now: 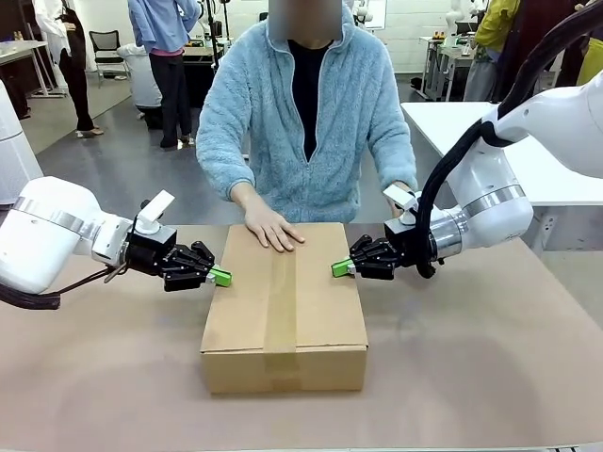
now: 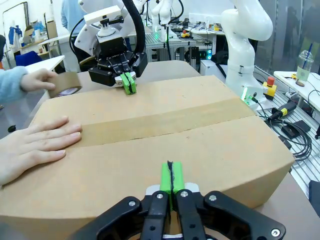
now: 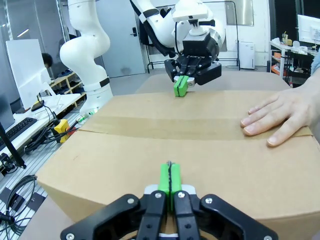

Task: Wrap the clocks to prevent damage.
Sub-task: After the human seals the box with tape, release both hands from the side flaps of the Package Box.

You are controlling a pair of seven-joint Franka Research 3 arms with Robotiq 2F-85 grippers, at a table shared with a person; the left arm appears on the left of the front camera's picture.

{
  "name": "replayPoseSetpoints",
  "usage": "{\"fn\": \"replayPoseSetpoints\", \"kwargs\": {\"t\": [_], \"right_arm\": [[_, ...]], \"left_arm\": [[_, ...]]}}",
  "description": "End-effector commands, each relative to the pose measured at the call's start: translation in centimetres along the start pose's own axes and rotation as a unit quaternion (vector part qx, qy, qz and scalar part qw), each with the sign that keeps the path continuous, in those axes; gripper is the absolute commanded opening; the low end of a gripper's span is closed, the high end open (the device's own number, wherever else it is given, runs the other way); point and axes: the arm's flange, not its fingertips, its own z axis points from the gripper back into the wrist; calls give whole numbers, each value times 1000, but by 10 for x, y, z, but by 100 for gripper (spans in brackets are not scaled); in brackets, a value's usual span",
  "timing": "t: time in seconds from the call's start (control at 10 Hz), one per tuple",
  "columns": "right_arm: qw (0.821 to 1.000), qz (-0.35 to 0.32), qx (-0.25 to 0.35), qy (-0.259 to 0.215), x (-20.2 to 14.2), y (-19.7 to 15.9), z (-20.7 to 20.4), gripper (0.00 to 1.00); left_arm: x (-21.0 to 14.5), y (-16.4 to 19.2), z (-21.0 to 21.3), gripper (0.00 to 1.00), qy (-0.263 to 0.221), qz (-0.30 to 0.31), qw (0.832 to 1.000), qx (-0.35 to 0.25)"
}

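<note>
Box (image 1: pixel 283 311) sits mid-bench (image 1: pixel 490 358), flaps down, tape strip along the seam. Left hand (image 1: pixel 215 276) pressed to the box's left edge, fingers closed, holding nothing. Right hand (image 1: pixel 339 268) the same on the box's right edge. Person's hand (image 1: pixel 271 229) lies flat on the far end of the box; their other hand holds a tape roll (image 2: pixel 65 84) beyond it. Clocks presumably inside: likely fragile, so lift the box by its sides. No readable print.

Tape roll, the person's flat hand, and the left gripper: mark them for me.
tape roll (image 2: pixel 66 84): left wrist view, its outer brown band.
person's flat hand (image 1: pixel 271 229): front view, back of hand.
left gripper (image 1: pixel 220 277): front view, green fingertips.
</note>
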Motion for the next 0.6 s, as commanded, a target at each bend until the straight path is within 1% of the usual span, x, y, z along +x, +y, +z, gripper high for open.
{"fn": "replayPoseSetpoints", "kwargs": {"t": [0.0, 0.5], "right_arm": [[1000, -3, -4, 3, -4, -1, -2, 1], [1000, -3, -4, 3, -4, -1, -2, 1]], "left_arm": [[0, 2, -2, 1, 4, -2, 1000, 3], [0, 2, -2, 1, 4, -2, 1000, 3]]}}
